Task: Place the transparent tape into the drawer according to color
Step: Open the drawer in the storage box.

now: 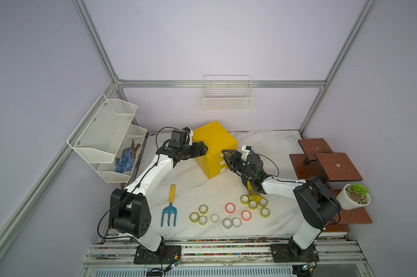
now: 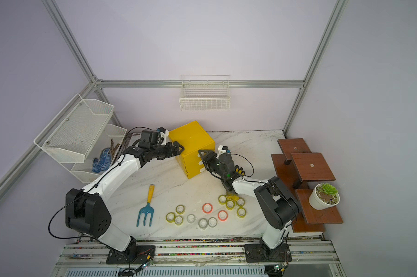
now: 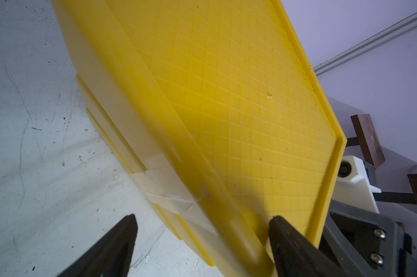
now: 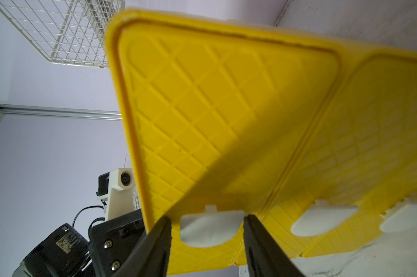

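- Score so far: nothing sorted. Every roll of transparent tape lies flat on the counter, well apart from the yellow cabinet, and all three drawers sit shut.
- I count seven yellow-green rolls, two orange-red rolls and three clear-greyish rolls, loosely mixed in front of me.
- My right claw is up at the top drawer. Its jaws are apart, one either side of the white tab handle, with a gap on both sides. No pinch yet.
- My left claw is spread wide over the upper edge of the cabinet's side wall, one finger above the lid, the other out beside the wall. It's bracing, I'd judge, and gripping nothing.
- What's left: pull a drawer open, then twelve picks, colour by colour.
- Materials: the cabinet is hard, glossy plastic. Its lid is moulded in a fine square grid, and the drawer fronts are embossed with a bigger diamond lattice. The handle is a smooth half-moon tab.
- There may be a strip of clear sticky tape across the cabinet's side, though that wrist view is smeared.
- The rolls are small see-through rings with white cores. The counter is white, marble-veined and scuffed.
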